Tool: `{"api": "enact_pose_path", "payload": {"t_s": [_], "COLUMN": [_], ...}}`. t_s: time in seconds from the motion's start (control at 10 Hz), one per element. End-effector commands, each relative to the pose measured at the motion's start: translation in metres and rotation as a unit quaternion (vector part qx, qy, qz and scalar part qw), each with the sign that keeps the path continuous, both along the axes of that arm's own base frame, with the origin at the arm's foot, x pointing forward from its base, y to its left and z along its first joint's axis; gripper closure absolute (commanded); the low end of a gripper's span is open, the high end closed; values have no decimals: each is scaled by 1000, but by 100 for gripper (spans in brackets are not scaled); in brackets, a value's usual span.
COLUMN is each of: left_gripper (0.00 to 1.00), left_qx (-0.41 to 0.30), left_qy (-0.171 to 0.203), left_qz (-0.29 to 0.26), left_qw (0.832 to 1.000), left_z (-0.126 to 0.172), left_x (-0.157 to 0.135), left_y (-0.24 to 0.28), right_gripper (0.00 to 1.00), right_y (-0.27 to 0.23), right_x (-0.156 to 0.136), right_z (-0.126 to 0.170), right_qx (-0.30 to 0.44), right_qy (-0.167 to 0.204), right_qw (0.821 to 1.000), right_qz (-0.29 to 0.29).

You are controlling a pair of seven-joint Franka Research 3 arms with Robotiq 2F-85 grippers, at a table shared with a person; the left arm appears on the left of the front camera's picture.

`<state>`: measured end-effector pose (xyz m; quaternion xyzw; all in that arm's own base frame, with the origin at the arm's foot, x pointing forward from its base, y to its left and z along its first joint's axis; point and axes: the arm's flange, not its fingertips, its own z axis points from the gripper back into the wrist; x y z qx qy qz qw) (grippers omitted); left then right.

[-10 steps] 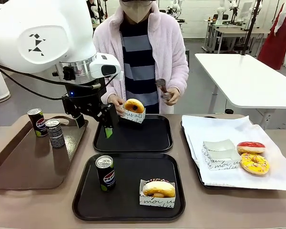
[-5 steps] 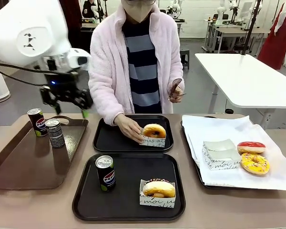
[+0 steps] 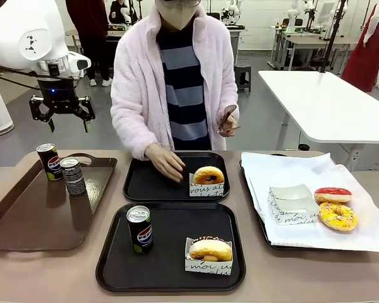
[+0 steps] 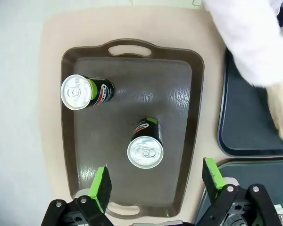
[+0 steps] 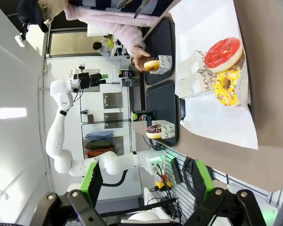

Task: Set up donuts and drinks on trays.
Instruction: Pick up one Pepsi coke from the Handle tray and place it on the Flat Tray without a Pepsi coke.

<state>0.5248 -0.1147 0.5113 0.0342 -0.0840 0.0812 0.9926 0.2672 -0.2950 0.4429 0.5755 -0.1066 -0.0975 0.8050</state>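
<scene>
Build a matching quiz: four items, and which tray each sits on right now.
Things:
1. red-glazed donut
2. grey patterned can
3. chocolate-topped donut
4. plain golden donut

Places:
A. brown handled tray
B. far black tray
C. paper-lined tray
D. near black tray

Pairs: 1-C, 2-A, 3-D, 4-B.
</scene>
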Motion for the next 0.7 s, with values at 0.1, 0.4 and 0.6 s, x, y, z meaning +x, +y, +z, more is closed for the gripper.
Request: {"api": "enact_pose_path", "payload": {"t_s": [0.1, 0.4, 0.6], "left_gripper": [0, 0, 0], "left_qx": [0, 0, -1], "left_qy": [0, 0, 5], "left_qz": [0, 0, 5], "left_qw": [1000, 1000, 1000], "left_z": [0, 0, 1], "left_x": [0, 0, -1], "left_y": [0, 0, -2], "right_gripper": [0, 0, 0], "right_y": [-1, -1, -1], "right_x": [-1, -1, -1], "right_z": [0, 0, 0], "right_qx": [5, 5, 5], "right_qy": [-3, -3, -3], "right_qw": [1000, 1000, 1000], "right_qz": [2, 2, 2]}}
